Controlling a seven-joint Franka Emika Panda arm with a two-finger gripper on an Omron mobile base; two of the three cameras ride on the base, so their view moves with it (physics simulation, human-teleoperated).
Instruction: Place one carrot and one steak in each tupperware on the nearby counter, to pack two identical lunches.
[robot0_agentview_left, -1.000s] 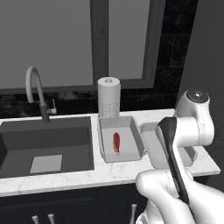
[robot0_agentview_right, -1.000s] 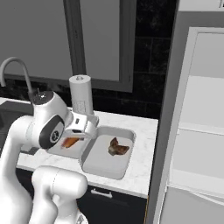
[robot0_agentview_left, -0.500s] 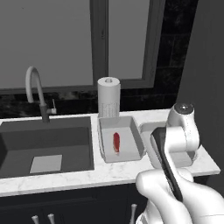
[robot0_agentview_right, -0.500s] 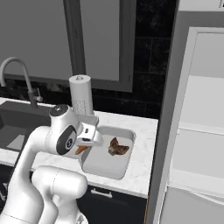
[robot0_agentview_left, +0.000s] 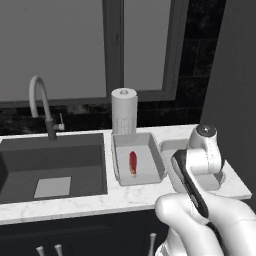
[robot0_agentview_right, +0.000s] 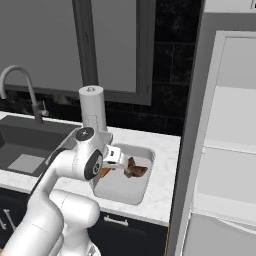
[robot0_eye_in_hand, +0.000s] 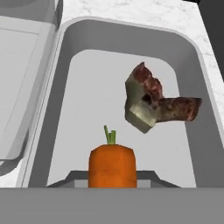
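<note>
Carrot held over the right-hand tray, ready to join the brown steak.

The claw (robot0_eye_in_hand: 111, 175) grips a small orange tapered carrot (robot0_eye_in_hand: 111, 166) by its sides, green stem and long axis pointing toward the tray's far wall; I judge it hangs there to be dropped in. Beyond it, inside the pale grey rectangular plastic tupperware (robot0_eye_in_hand: 65, 105) near the white marble tabletop's (robot0_agentview_left: 125, 197) right end, lies the dark brown lumpy steak (robot0_eye_in_hand: 153, 103). Further left, the twin tray (robot0_agentview_left: 150, 165) holds the glossy red slab (robot0_agentview_left: 133, 162), lying front to back.
</note>
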